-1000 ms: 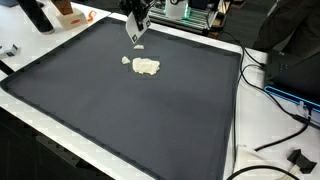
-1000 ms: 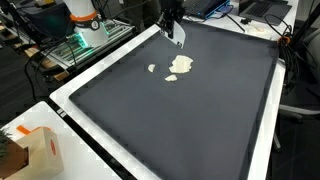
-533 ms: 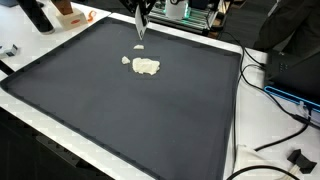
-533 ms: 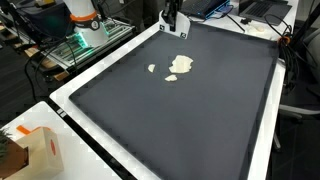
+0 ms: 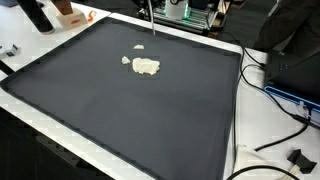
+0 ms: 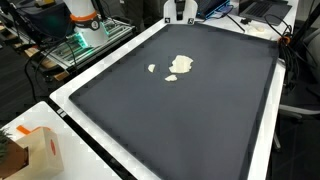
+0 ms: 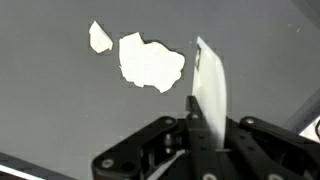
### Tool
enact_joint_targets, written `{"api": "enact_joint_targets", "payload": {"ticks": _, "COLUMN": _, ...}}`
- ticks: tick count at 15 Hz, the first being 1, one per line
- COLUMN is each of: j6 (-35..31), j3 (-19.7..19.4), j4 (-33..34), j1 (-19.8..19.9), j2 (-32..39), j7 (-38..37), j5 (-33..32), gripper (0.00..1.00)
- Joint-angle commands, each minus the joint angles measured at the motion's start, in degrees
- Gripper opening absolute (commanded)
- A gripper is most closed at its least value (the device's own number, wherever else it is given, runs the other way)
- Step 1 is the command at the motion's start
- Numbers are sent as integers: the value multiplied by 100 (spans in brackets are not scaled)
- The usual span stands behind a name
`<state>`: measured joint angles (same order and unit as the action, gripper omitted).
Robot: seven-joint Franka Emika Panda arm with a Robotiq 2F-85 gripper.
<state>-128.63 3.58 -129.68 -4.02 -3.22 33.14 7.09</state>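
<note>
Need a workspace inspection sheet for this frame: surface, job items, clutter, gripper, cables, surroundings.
Surface: dark mat on a white table, flat, with no spills seen.
Job's things: white plate held clear of the mat; large white scrap and two small white scraps lie close together near the mat's far end.
Clutter: orange-and-white box off the mat at a table corner; dark bottle-like object beyond the mat, too small to identify.
Gripper: gripper shut on the white plate, raised above the scraps, touching neither.
Cables: black cables loop on the table beside the mat, none on it.
Surroundings: equipment rack with green lights beside the table.
</note>
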Motion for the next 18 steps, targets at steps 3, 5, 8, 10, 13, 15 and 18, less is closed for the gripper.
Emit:
{"api": "enact_joint_targets", "payload": {"ticks": 3, "j6": -103, "j3": 43, "j4": -109, "j1": -160, "j2": -164, "j7": 1209, "j5": -131, "gripper": 1}}
{"api": "enact_joint_targets", "payload": {"ticks": 5, "j6": -155, "j3": 63, "j4": -96, "j1": -184, "j2": -153, "j7": 1434, "j5": -177, "gripper": 1}}
{"api": "enact_joint_targets", "payload": {"ticks": 8, "j6": -44, "j3": 59, "j4": 25, "j1": -175, "j2": -52, "j7": 1344, "j5": -20, "gripper": 4}}
{"api": "enact_joint_targets", "payload": {"ticks": 10, "j6": -45, "j3": 61, "j4": 28, "j1": -176, "j2": -52, "j7": 1384, "j5": -24, "gripper": 4}}
{"api": "enact_joint_targets", "payload": {"ticks": 13, "j6": -46, "j3": 61, "j4": 30, "j1": -176, "j2": -52, "j7": 1409, "j5": -25, "gripper": 4}}
{"api": "enact_joint_targets", "payload": {"ticks": 15, "j6": -46, "j3": 61, "j4": 30, "j1": -176, "j2": -52, "j7": 1411, "j5": -25, "gripper": 1}}
{"api": "enact_joint_targets", "payload": {"ticks": 18, "j6": -25, "j3": 48, "j4": 112, "j1": -171, "j2": 307, "j7": 1661, "j5": 191, "gripper": 1}}
